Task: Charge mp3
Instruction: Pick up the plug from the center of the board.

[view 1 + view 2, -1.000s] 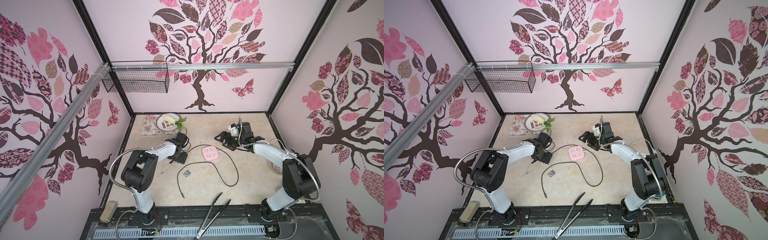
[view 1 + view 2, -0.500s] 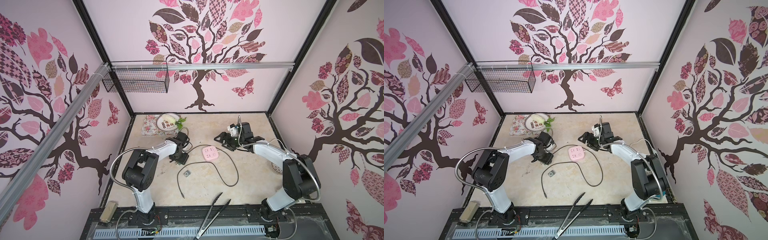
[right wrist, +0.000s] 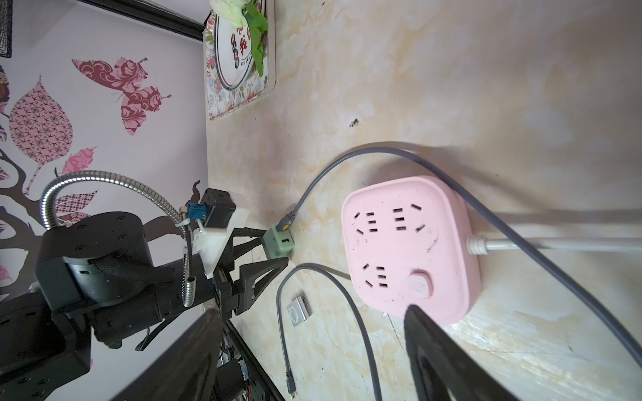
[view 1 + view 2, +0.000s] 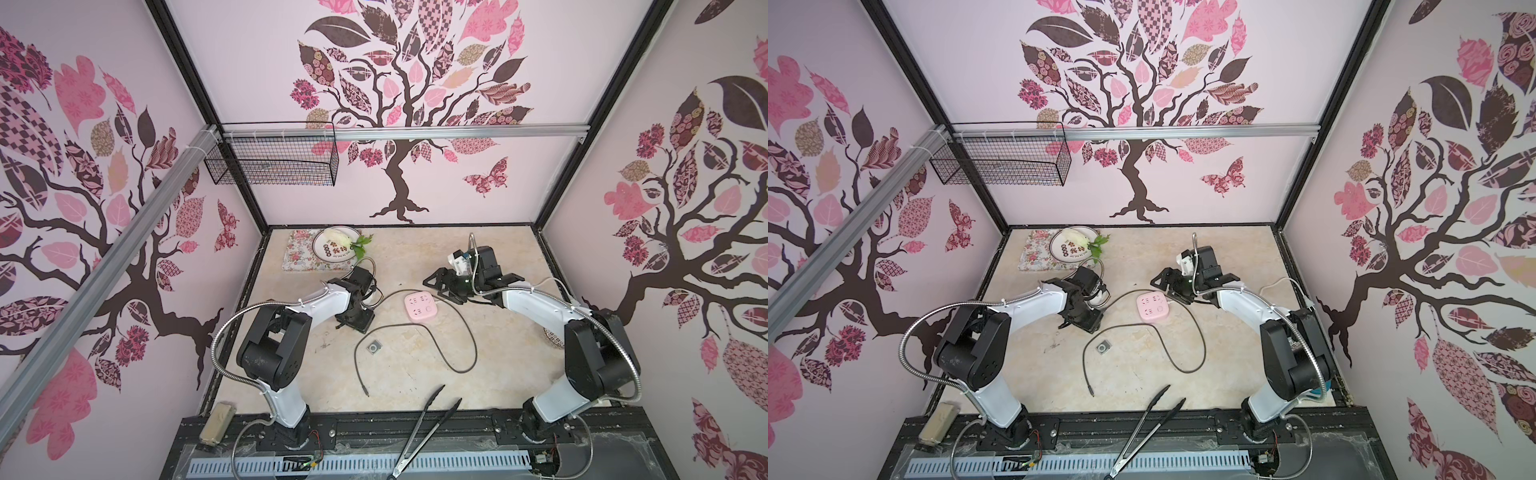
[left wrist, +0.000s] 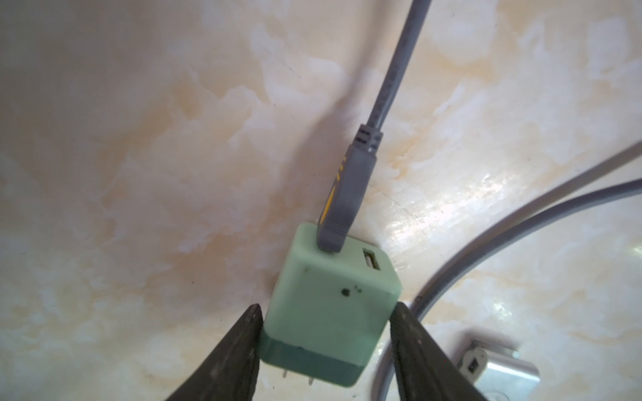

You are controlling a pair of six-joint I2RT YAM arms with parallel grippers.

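Closing on two opposite sides of the mint-green charger cube (image 5: 333, 288), not yet clamped: fingers (image 5: 239, 350) of the left gripper (image 5: 326, 309). Cube prongs pointing back toward the wrist. Seated in one port of the cube, a grey USB plug (image 5: 344, 194); beside it, a second port left open. Running off from that plug, the grey cable (image 4: 465, 328), looping around the pink power strip (image 4: 420, 306) and curling back across the marble tabletop (image 4: 498, 374), with its small free connector (image 4: 365, 392) lying loose toward the front edge.

Spread wide with nothing between them: fingers (image 3: 427, 347) of the right gripper (image 4: 436, 289), held just beside the power strip, on its far right side. Neither fingertip touches the strip's rim. Exiting the strip toward the right wall, a white cord (image 3: 556, 243).

Flat on the tabletop, inside the curl of grey cable: the mp3 (image 4: 374, 347), seen in both top views, in front of the left gripper and the strip, touched by neither gripper and apart from the free connector.

At the front edge, black tongs (image 4: 424, 432).
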